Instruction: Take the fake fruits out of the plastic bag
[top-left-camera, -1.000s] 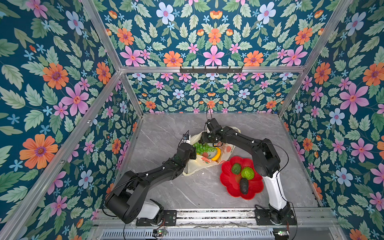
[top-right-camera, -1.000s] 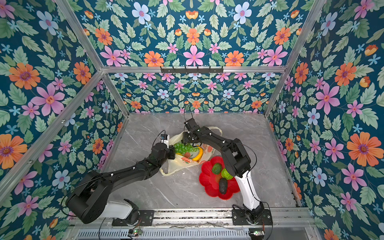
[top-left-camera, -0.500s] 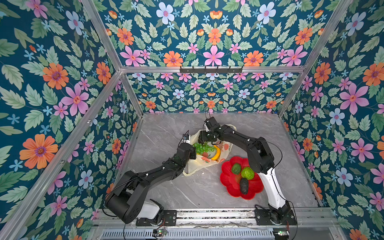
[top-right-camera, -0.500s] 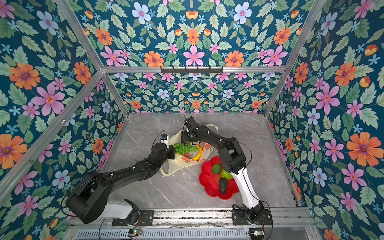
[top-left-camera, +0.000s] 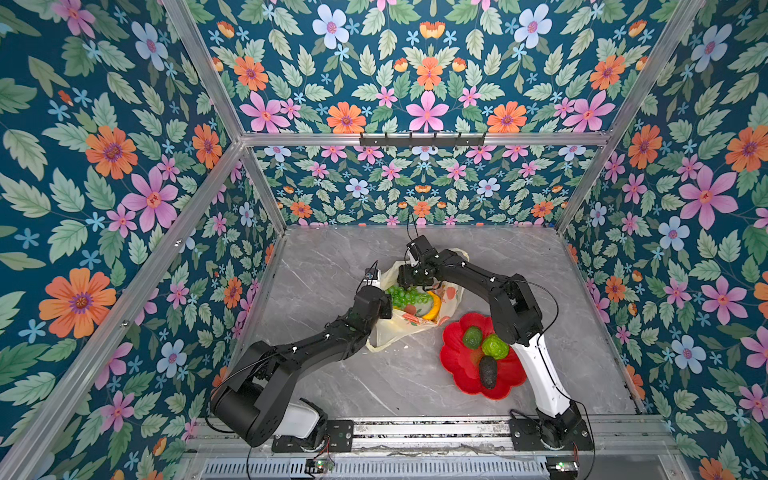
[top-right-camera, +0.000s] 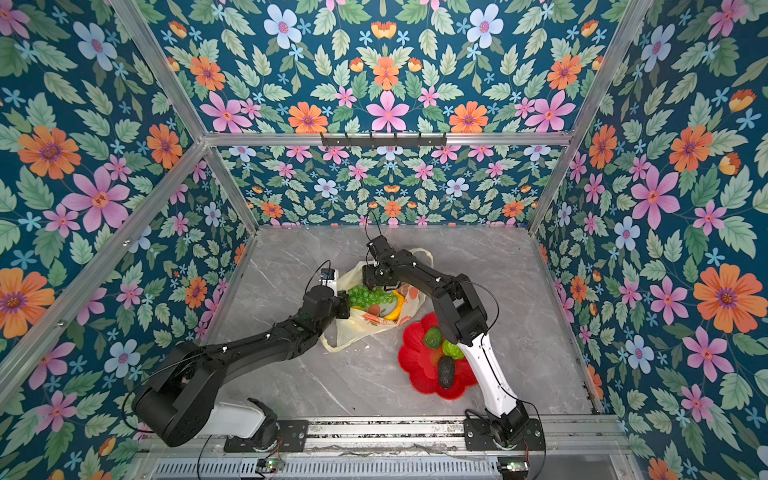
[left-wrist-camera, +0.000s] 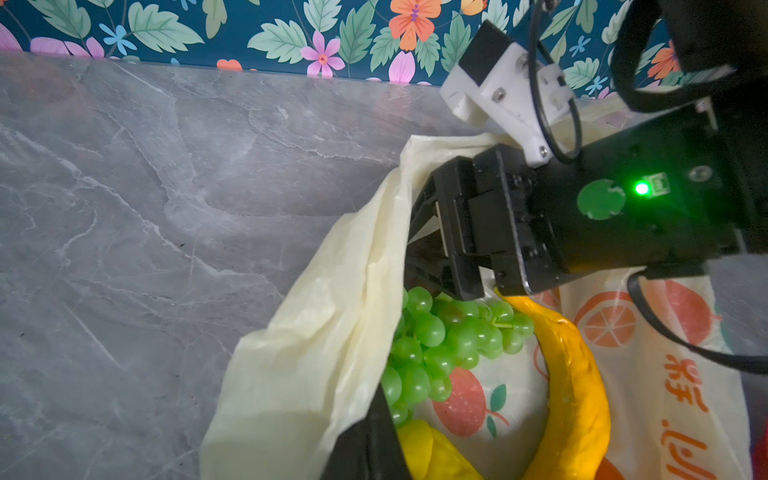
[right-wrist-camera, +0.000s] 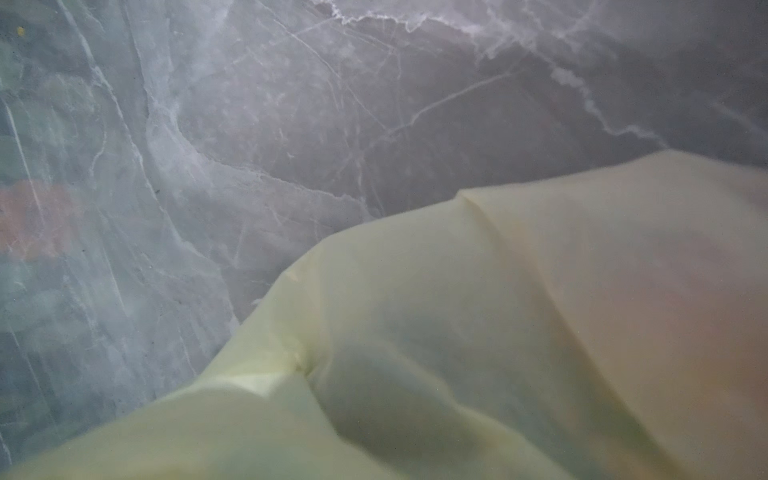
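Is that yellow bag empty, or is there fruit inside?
Not empty: green grapes and a yellow banana lie inside the plastic bag, visible through its open mouth.

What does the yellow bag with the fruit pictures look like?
The plastic bag is thin, pale yellow and crinkly, with orange-red fruit prints and loop handles. It lies slumped on the grey table with its mouth open. Green grapes and a banana lie inside. The left gripper pinches its rim, and the open right gripper reaches into its mouth.
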